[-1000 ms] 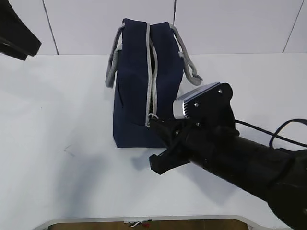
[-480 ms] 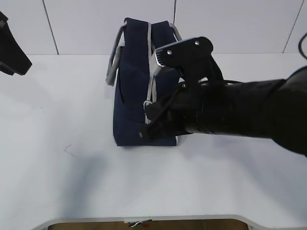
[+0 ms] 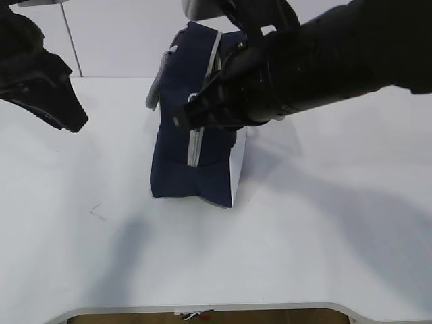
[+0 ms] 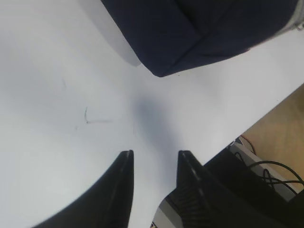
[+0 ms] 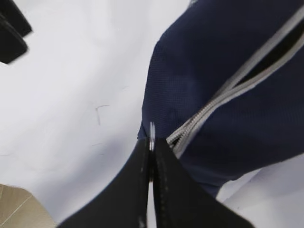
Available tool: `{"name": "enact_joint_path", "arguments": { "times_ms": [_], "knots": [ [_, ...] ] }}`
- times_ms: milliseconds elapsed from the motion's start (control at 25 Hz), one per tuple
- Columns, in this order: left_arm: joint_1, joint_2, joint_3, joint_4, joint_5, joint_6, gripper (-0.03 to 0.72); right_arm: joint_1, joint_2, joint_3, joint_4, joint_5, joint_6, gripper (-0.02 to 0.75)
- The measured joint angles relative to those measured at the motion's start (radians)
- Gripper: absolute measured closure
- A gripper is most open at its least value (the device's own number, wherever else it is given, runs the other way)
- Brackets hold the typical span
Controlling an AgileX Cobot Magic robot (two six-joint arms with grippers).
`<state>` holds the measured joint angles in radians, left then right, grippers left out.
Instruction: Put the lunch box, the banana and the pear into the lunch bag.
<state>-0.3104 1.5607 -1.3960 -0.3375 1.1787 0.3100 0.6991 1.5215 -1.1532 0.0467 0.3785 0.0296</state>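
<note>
Two grippers in view, only one engaged. My right gripper (image 5: 151, 156) is pinched tight on the zipper's ring pull (image 5: 152, 135), which stands up thin between my fingertips; just past it the grey zipper (image 5: 223, 92) runs away across the lunch bag (image 3: 192, 152), still parted at its far end, showing a dark slot. I judge I hold the ring this way so as to drag the slider along the track and close the bag. Bag looks tilted and pulled out of square under my grip in the exterior view, which suggests the fabric is taking the load rather than the slider. My left gripper (image 4: 154, 164) hovers over bare table (image 4: 57, 57), fingers set narrowly apart with nothing between them; the bag's lower corner lies ahead of them, apart. Lunch box, banana and pear are not visible anywhere. Nothing blocks the track itself; unbraced bag is the likely obstacle.
</note>
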Motion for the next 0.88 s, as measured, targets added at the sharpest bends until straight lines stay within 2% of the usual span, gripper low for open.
{"name": "enact_joint_path", "arguments": {
  "times_ms": [160,360,600,760,880],
  "knots": [
    [-0.002,0.018,0.029,0.0,-0.066,0.015,0.447,0.0,0.0,-0.055,0.0,0.05,-0.002,0.725],
    [-0.002,0.018,0.136,-0.022,-0.19,0.068,0.447,0.0,0.0,-0.112,0.0,0.118,0.0,0.725],
    [-0.002,0.018,0.261,-0.183,-0.367,0.268,0.447,0.0,0.011,-0.172,-0.004,0.141,0.0,0.725],
    [-0.002,0.018,0.308,-0.324,-0.449,0.449,0.447,0.0,0.037,-0.194,-0.011,0.15,0.0,0.725],
    [-0.004,0.02,0.332,-0.402,-0.501,0.536,0.447,0.0,0.047,-0.211,-0.022,0.153,0.0,0.726]
  ]
}}
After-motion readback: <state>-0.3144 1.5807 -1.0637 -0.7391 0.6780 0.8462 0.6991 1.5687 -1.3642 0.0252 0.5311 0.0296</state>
